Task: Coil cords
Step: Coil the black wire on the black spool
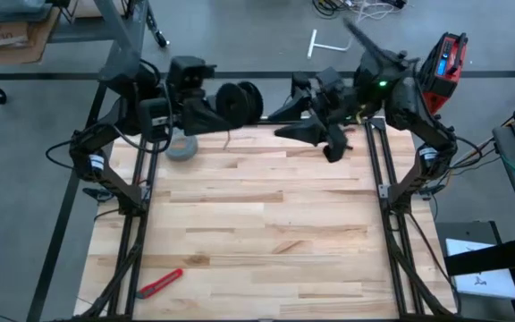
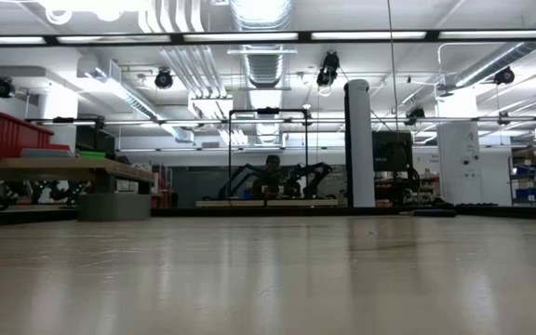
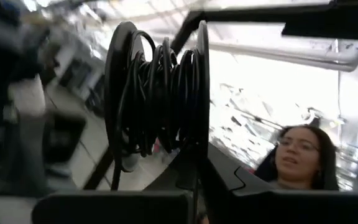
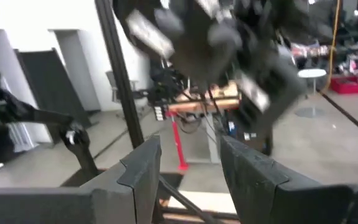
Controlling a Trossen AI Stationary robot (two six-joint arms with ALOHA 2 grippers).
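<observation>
We are seeing, over the far edge of the pale wooden worktop [image 1: 266,224], the left pincer [image 1: 211,112] holding the small black round reel [image 1: 238,101] aloft, clamped on its flange. The reel's axis is lying level, toward the right pincer [image 1: 307,130], jaws apart, just beside. The thin black cord [image 3: 157,93] is sitting wound on the reel.

Two dark jointed arms, black cables, green light on right arm [image 1: 382,86]
</observation>
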